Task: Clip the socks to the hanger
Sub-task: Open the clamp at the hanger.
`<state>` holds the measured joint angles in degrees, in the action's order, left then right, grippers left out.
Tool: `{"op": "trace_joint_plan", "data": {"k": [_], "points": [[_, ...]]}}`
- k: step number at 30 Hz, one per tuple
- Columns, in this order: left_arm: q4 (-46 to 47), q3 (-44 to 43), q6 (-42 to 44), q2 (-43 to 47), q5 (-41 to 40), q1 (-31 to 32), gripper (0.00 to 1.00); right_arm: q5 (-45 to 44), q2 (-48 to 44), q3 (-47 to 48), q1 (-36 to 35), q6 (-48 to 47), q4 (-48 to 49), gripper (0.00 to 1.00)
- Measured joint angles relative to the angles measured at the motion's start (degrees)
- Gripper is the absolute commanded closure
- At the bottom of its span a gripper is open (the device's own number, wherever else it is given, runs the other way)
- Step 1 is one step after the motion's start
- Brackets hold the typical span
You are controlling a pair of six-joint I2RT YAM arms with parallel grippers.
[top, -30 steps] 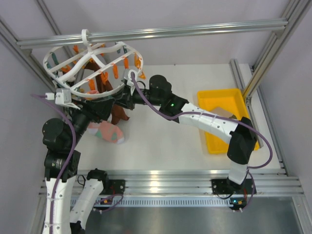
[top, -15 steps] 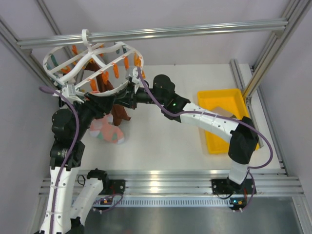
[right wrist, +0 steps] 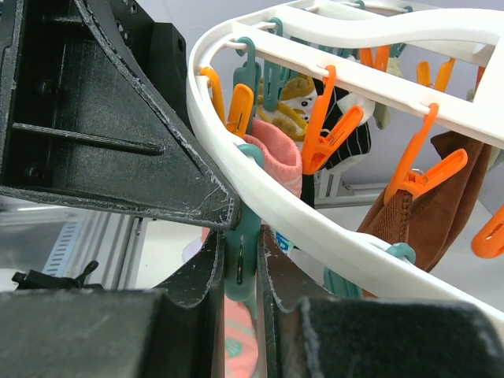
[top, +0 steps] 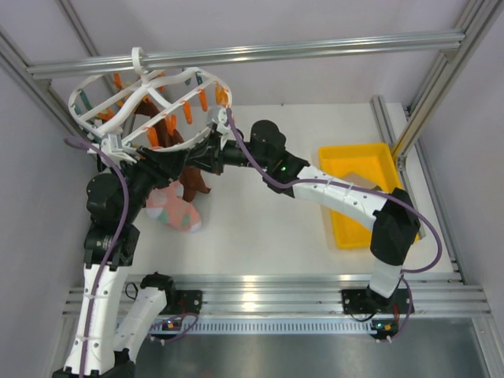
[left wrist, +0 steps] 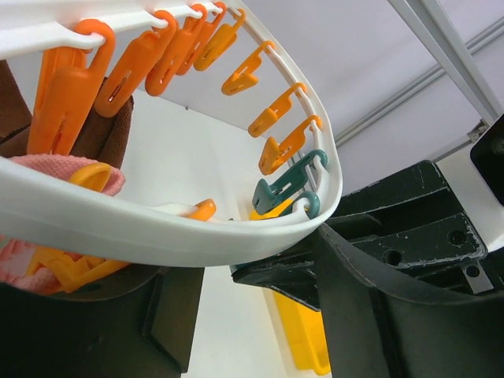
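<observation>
The white ring hanger (top: 197,79) hangs from the rail at the upper left, with orange and teal clips dangling from it. My right gripper (right wrist: 240,272) is shut on a teal clip (right wrist: 241,236) under the ring's near rim (right wrist: 315,213). A pink sock (right wrist: 272,157) rises next to that clip and hangs down toward the table (top: 175,211). Maroon-brown socks (top: 193,183) are clipped beside it. My left gripper (left wrist: 252,303) stands open just under the rim (left wrist: 157,232), facing the right gripper (top: 198,161). Pink fabric (left wrist: 47,167) lies by its left finger.
A yellow tray (top: 350,146) with a beige piece inside stands at the right of the table. The aluminium rail (top: 276,51) crosses the back, and frame posts run down both sides. A striped sock (right wrist: 346,150) hangs on the hanger's far side.
My left arm has swung in and down to the hanger's near rim, and its jaws have narrowed a little. The right gripper has stayed shut on the teal clip, shifting slightly.
</observation>
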<state>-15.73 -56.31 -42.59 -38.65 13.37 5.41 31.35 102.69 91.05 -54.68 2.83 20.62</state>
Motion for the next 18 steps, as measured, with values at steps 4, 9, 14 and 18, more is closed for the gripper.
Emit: {"op": "trace_joint_plan", "data": {"k": [4, 9, 14, 18], "points": [[1.2, 0.3, -0.7, -0.7, 0.7, 0.2, 0.44, 0.0, 0.0, 0.0, 0.2, 0.0, 0.0, 1.0], [2.3, 0.4, -0.7, -1.0, 1.3, 0.3, 0.51, 0.1, 0.0, 0.0, 0.2, 0.2, 0.0, 1.0], [2.4, 0.4, 0.1, -1.0, 1.3, 0.4, 0.63, 0.7, 0.0, 0.0, 0.5, 0.5, -0.3, 1.0], [2.4, 0.4, 0.8, -1.0, 1.4, 0.4, 0.88, 0.9, 0.0, 0.0, 0.5, 0.5, -0.3, 1.0]]}}
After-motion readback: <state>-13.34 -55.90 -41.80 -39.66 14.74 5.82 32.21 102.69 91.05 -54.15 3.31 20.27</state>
